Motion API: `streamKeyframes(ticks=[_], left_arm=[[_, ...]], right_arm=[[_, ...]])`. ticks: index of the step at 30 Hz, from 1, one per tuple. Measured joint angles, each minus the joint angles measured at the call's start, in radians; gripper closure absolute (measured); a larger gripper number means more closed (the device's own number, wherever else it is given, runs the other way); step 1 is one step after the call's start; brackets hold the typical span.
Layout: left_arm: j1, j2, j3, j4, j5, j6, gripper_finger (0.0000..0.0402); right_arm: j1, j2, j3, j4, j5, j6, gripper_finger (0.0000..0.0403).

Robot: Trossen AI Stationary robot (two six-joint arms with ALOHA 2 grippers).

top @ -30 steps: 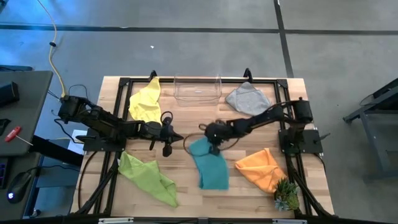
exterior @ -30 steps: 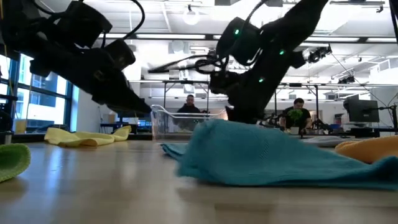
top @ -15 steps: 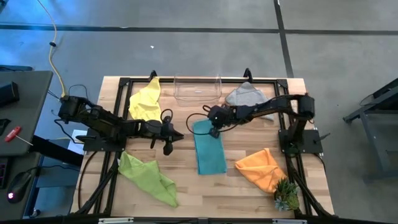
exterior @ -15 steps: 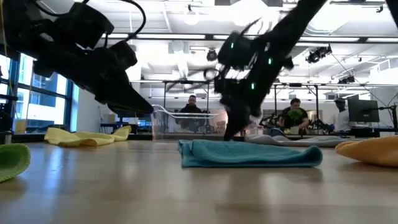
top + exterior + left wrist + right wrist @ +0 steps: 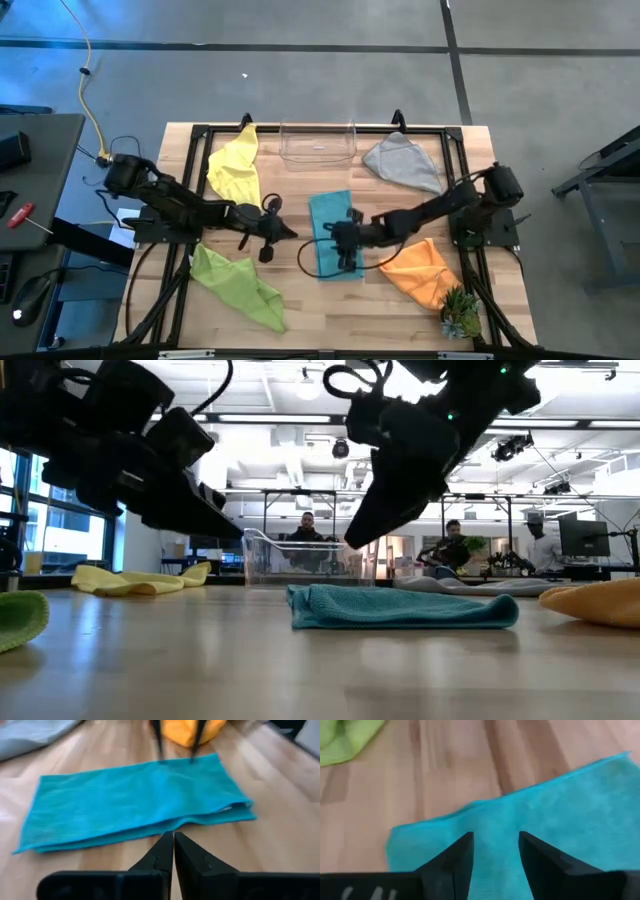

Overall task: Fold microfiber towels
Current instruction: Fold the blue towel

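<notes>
The teal towel (image 5: 334, 235) is lying folded in half mid-counter (image 5: 300, 310). The right gripper (image 5: 347, 243) is being held open just above it, empty. The left gripper (image 5: 268, 228) is being kept shut beside it. If only one layer is pinched, the fold could be pulled apart.

No readable text, label, brand, number or sign anywhere in these views.
</notes>
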Motion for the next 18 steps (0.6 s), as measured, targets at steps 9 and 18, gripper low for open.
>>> streamKeyframes(ticks=[9,18], left_arm=[[0.028,0.195,0.153,0.004,-0.087,0.039,0.04],[0.075,0.348,0.3,0.003,-0.158,0.078,0.0401]], right_arm=[[0.107,0.101,0.0,0.117,-0.01,0.035,0.0377],[0.135,0.151,0.0,0.138,-0.07,0.037,0.039]])
